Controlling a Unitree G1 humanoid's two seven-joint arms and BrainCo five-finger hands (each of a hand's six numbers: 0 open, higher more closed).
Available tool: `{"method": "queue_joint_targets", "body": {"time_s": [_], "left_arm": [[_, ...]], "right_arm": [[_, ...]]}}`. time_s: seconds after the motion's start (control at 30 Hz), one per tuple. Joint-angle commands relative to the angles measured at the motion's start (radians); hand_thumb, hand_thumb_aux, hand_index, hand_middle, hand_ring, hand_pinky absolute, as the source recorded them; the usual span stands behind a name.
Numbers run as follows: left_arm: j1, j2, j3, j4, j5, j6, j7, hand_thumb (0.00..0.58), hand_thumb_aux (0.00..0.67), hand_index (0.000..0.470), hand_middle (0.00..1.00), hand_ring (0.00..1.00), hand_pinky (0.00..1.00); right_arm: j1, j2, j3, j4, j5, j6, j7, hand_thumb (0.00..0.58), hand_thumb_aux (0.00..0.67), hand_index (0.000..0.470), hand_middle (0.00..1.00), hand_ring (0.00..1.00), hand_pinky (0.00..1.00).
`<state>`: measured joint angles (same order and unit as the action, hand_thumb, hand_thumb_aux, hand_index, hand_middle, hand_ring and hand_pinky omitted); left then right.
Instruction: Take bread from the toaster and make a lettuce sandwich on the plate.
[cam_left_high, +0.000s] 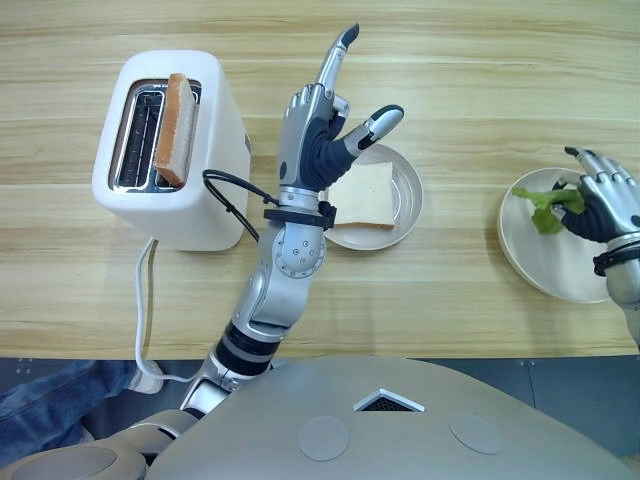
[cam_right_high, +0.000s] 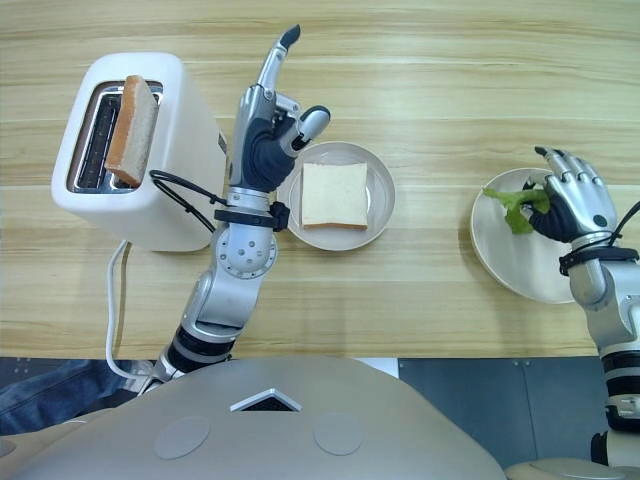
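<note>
No words, numbers or signs can be read here. The toaster (cam_left_high: 218, 140) has no print that can be made out on it.

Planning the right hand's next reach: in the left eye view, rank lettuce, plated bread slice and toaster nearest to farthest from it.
1. The lettuce, in the right hand's grasp, far right.
2. The bread slice, on the middle plate.
3. The toaster, far left.
</note>
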<state>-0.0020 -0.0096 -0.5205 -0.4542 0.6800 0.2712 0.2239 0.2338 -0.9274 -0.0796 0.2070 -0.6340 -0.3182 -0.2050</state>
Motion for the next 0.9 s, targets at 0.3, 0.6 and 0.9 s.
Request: {"method": "queue_joint_targets", "body": {"time_s": [0.3,0.6,0.9], "left_arm": [[0.360,0.134,0.070,-0.366,0.285,-0.004,-0.043,0.000,0.000,0.000,0.00,0.00,0.00],[0.580,0.161,0.420,-0.480,0.502,-0.013,-0.039,0.000,0.000,0.000,0.00,0.00,0.00],[0.534,0.181,0.545,-0.251,0.476,-0.036,-0.060,0.000,0.000,0.000,0.00,0.00,0.00]], "right_arm": [[-0.216,0.253,0.240,-0.294,0.037,0.077,0.307,0.580,0.670,0.470,0.00,0.00,0.00],[-0.364,0.388,0.403,-0.113,-0.039,0.056,0.327,0.580,0.670,0.470,0.00,0.00,0.00],[-0.395,0.461,0.439,-0.066,-0.059,0.061,0.284,0.580,0.670,0.470,0.00,0.00,0.00]]}}
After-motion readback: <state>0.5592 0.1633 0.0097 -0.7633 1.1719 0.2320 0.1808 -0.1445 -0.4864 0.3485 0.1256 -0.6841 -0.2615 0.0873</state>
